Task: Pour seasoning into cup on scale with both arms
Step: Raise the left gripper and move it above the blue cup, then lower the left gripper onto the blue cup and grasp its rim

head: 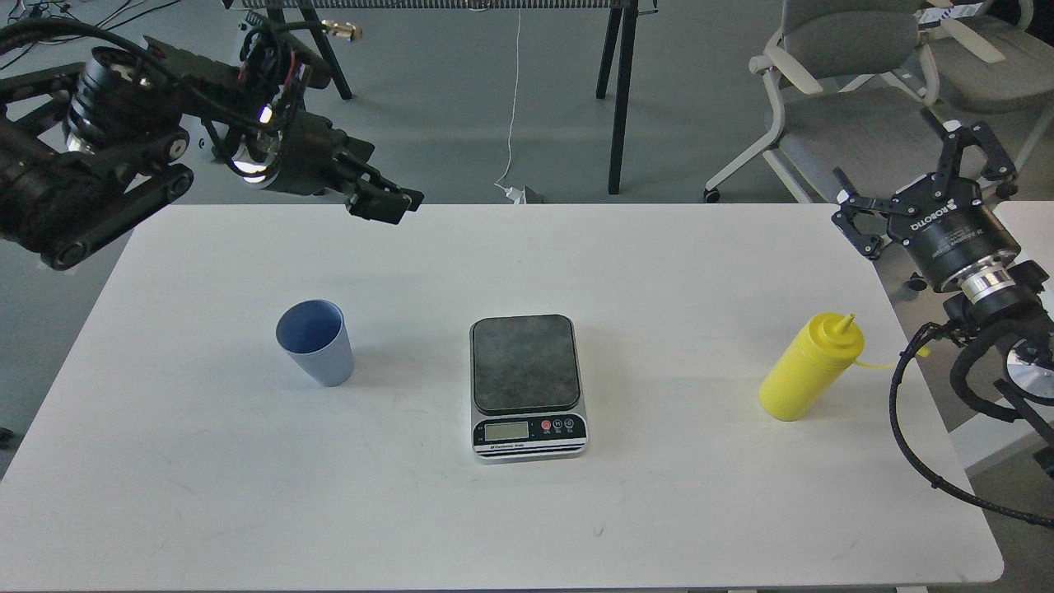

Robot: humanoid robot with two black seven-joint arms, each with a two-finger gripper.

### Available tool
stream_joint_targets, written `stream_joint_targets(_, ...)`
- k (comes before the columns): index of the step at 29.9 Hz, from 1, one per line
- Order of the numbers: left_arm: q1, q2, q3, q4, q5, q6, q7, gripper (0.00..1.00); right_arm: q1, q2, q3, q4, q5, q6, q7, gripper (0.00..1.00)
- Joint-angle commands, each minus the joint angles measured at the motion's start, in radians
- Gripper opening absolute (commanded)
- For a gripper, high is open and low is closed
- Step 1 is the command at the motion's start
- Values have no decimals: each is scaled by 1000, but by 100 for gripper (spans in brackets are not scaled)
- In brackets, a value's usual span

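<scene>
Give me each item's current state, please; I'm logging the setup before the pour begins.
cup: upright on the table, left of the scale, looks empty, ungripped.
scale: flat at table centre, weighing plate bare.
seasoning bottle: upright on the table, right of the scale, cap off the nozzle, ungripped.
left gripper: over the table's far edge, holding nothing; jaws cannot be told.
right gripper: jaws open, empty, beyond the bottle.

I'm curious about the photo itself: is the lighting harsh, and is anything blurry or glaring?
Head view: soft, even light; the blue-grey plastic cup and yellow plastic squeeze bottle cast only faint shadows on the white table. Bright glare on the left arm's silver joint ring. Everything looks sharp.
</scene>
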Motion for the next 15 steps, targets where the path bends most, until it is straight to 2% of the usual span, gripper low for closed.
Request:
stream_joint_targets(1,1,-3,118,0,47,0,0,98,-5,0,0,0,0,0,1,99)
stream_joint_targets(15,11,9,282,23,86,0,0,98,-9,6,-3,-1,0,0,1,99)
